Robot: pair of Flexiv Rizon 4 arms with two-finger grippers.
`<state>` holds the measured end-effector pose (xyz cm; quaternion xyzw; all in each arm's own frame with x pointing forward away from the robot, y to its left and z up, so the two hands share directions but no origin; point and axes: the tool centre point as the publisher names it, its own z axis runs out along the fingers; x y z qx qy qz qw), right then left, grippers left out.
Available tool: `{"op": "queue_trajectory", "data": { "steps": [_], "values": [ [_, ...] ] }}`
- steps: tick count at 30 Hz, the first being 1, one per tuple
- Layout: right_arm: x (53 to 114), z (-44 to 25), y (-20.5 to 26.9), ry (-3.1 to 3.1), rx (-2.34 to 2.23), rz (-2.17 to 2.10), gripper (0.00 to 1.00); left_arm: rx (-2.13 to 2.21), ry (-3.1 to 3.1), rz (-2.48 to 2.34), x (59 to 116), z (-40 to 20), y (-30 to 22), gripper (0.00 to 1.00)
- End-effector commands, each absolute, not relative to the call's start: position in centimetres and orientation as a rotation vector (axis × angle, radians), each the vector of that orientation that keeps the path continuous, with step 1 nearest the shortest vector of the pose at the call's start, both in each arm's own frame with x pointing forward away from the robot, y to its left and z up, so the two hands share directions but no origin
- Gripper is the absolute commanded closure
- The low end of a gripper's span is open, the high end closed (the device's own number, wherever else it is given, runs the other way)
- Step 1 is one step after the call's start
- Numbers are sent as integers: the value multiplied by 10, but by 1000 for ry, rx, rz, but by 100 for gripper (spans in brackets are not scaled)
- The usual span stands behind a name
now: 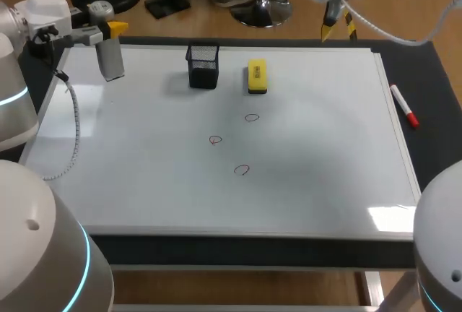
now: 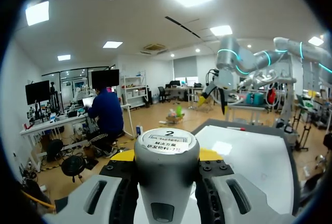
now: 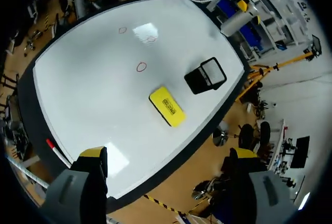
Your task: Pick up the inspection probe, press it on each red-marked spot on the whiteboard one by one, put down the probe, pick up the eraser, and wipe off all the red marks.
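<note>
My left gripper (image 1: 108,32) hangs above the whiteboard's (image 1: 325,146) far left corner, shut on the grey cylindrical probe (image 1: 110,59), which points down. In the left wrist view the probe (image 2: 166,167) fills the gap between the fingers. Three red marks (image 1: 251,118) (image 1: 215,139) (image 1: 241,170) lie near the board's middle. The yellow eraser (image 1: 257,76) rests at the far side. My right gripper (image 1: 339,29) is raised over the far edge, open and empty; its wrist view looks down on the eraser (image 3: 167,106) and the marks (image 3: 141,67).
A black mesh basket (image 1: 203,65) stands on the board just left of the eraser. A red-capped marker (image 1: 404,105) lies on the dark table beside the board's right edge.
</note>
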<state>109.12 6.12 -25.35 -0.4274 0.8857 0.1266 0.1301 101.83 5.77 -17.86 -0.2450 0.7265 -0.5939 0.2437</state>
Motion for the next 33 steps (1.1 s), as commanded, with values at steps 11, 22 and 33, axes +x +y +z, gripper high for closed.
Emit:
{"op": "queue_trajectory", "data": {
  "steps": [11, 22, 33],
  "values": [
    [1096, -250, 61, 2761, -1645, 103, 0, -668, 1981, -1623, 1018, -178, 58, 100],
    [1094, -266, 70, 2742, -1699, 143, 0, -668, 1981, -1623, 1018, -178, 58, 100],
    [1082, -312, 114, 2566, -2012, 38, 0, -668, 1981, -1623, 1018, -178, 58, 100]
  ]
}}
